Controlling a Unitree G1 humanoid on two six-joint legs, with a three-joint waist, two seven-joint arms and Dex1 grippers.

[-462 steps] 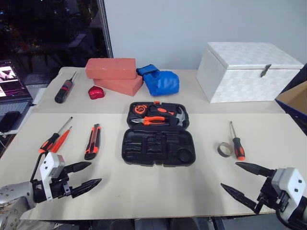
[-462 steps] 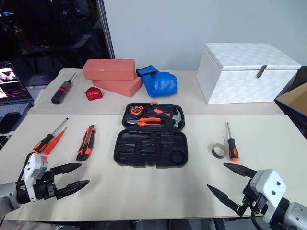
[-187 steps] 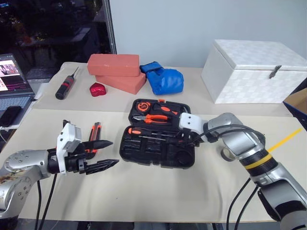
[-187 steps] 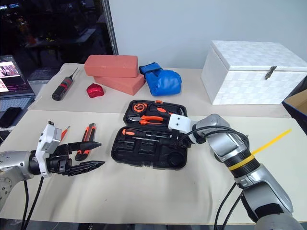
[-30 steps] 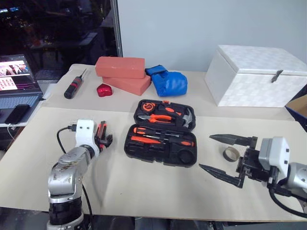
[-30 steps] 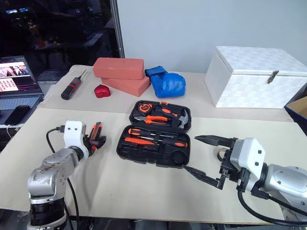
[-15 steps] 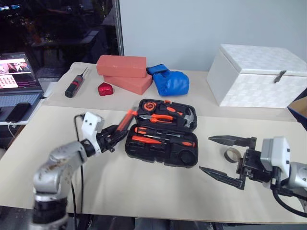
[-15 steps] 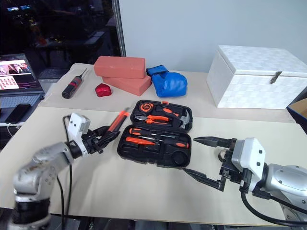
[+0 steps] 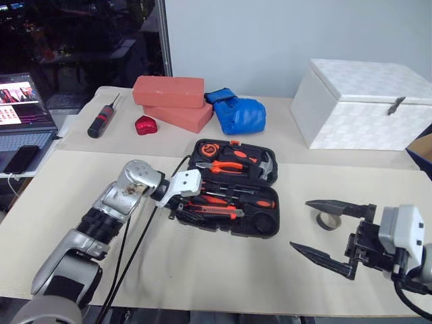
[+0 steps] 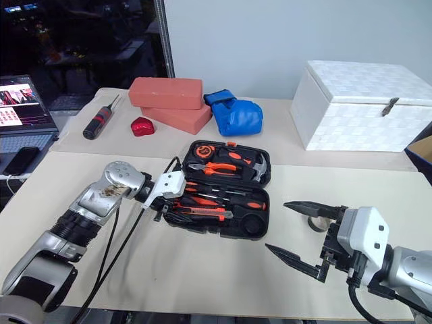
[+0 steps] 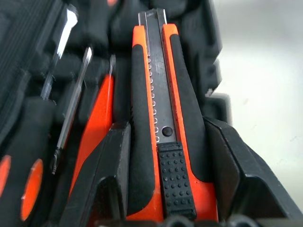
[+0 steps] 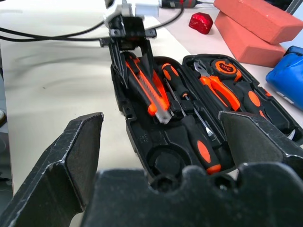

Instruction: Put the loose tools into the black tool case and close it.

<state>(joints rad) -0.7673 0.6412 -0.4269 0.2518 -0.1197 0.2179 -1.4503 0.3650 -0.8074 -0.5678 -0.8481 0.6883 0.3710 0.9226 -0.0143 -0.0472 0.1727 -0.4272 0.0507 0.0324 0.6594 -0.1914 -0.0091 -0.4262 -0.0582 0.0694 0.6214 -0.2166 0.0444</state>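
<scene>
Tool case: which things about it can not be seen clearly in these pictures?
- Slot under the knife: left wrist view, hidden by the knife and the left pincer.
- Case latch: head views, not discernible.
- Tape roll: left eye view, partly behind the right pincer.

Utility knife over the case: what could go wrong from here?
1. The left gripper holds the utility knife at its rear end, lying across the front half of the black tool case beside the screwdrivers. Released out of its slot, it may keep the lid from closing.
2. The tape roll lies on the table by the open right gripper; closing the case now would leave it out.
</scene>
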